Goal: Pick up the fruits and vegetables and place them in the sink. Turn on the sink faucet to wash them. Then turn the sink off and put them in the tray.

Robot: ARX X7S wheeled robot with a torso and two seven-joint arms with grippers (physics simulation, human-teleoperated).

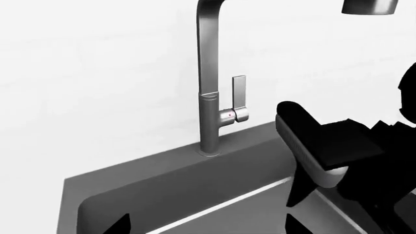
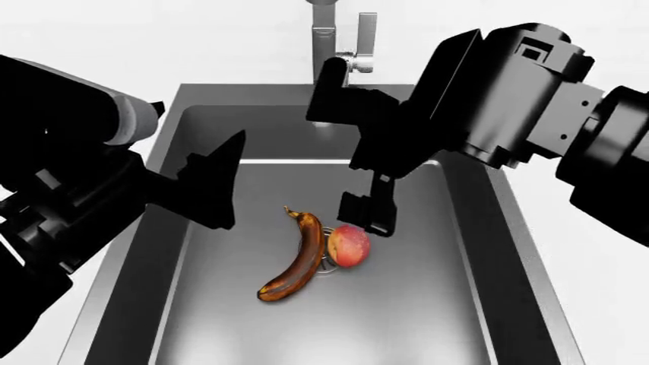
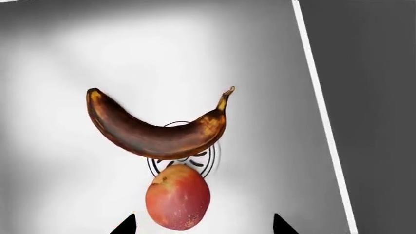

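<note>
While both arms hang over the basin, the right gripper (image 2: 373, 213) points down with its dark fingers spread apart and nothing between them, its tips well above the round red-and-yellow apple (image 2: 349, 245); the right wrist view confirms this, showing only two black fingertips at the frame edge on either side of the apple (image 3: 177, 196), apart from it. The left gripper (image 2: 218, 182) is also parted and holds nothing, poised over the left part of the dark grey rectangular recessed sink (image 2: 203, 304). From the head view the apple lies against the overripe brown-orange curved banana (image 2: 297, 258), both on the sink bottom at its centre. The right wrist view makes plain that the two sit over the round metal drain (image 3: 209, 158), whose ring and slots peek out between them, the banana (image 3: 153, 130) arching across it. The head view cuts off the top of the tall slim silver metal faucet (image 2: 324, 38) behind the basin, while the left wrist view shows its upright column (image 1: 209, 87), the bend at the top, the spout end and the small flat side lever (image 1: 239, 95) standing upright beside the column. That view also catches part of the right arm (image 1: 338, 146) across the sink's rear rim (image 1: 162, 165), but neither fruit.
</note>
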